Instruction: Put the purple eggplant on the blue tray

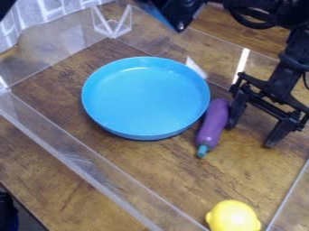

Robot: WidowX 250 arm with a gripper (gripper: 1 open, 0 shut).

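The blue tray (143,97) lies on the wooden table in the middle of the view. The purple eggplant (214,123) lies on the table against the tray's right rim, its teal stem tip pointing toward the front. My black gripper (258,117) stands just right of the eggplant, pointing steeply down and open. Its left finger (239,104) is at the eggplant's far end, and nothing is between the fingers.
A yellow lemon (232,217) sits at the front right. Clear plastic walls (72,158) fence the table at the front left and back. A clear stand (111,20) is at the back left. Dark equipment (175,11) hangs over the back edge.
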